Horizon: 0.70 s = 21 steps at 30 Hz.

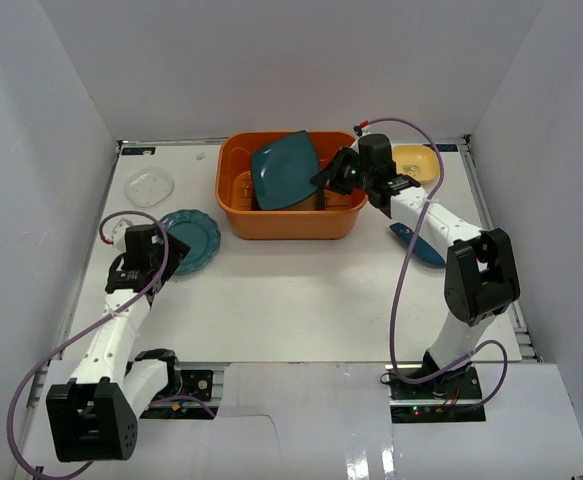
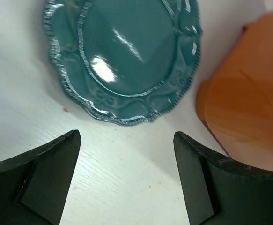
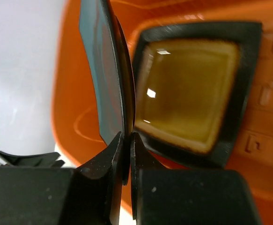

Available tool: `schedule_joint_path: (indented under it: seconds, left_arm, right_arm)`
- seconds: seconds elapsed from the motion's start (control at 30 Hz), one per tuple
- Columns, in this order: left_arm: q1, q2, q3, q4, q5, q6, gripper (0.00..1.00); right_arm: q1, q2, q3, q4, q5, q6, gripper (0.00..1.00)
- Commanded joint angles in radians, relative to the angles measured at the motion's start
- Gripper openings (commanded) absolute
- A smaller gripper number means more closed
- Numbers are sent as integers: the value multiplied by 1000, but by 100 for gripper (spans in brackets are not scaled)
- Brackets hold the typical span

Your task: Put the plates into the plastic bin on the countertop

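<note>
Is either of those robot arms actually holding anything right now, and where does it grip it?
The right end effector pinches the teal square plate by its rim. The left end effector holds nothing.

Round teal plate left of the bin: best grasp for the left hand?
Probably pinch the scalloped rim of the round teal plate at the edge facing the open left hand, coming in low. It lies flat, so only the raised rim offers a pinch.

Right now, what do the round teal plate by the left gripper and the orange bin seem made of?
Round teal plate: likely glazed ceramic, glossy; sharp light reflections and moulded scroll relief on its rim. Orange bin: probably moulded plastic, smooth with a soft sheen; uniform colour, rounded corners, thick rim.
</note>
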Motion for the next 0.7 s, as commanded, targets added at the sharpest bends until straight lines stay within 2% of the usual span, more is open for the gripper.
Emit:
schedule_joint_path:
  seconds: [0.0,0.1,0.33,0.4,0.43,0.53,0.57,0.6,0.63,0.67]
  left_arm:
    - [90,-15,-34,8,-17,-84,91]
    - [134,25,-79,23,-17,-109,94]
    - [185,137,-172,181,48,-146,98]
    - [194,197,-182,230,66,-155,98]
    - [196,215,-193,253,78,-170,98]
    - [200,258,-227,359,85,-196,97]
    - [202,263,-238,388,94,-210,95]
    - [202,277,-247,430,91,-225,93]
    - [203,284,-267,453,94,-248,88]
    - [205,292,-274,497,95,-259,84]
  right_arm:
    - [-10,-21,72,149,-17,-2,8]
    - [-10,13,55,144,-24,-11,8]
    - [-14,53,-27,140,3,-19,10]
    - [-14,51,-34,130,17,-30,22]
    - [-14,48,-31,117,19,-40,36]
    - [-14,24,-32,87,40,-63,54]
    - [-13,17,-32,78,42,-79,65]
    - [-13,-2,-32,69,48,-85,71]
    - [-13,-15,-35,52,51,-97,81]
    - [-14,-41,-46,49,49,-102,86]
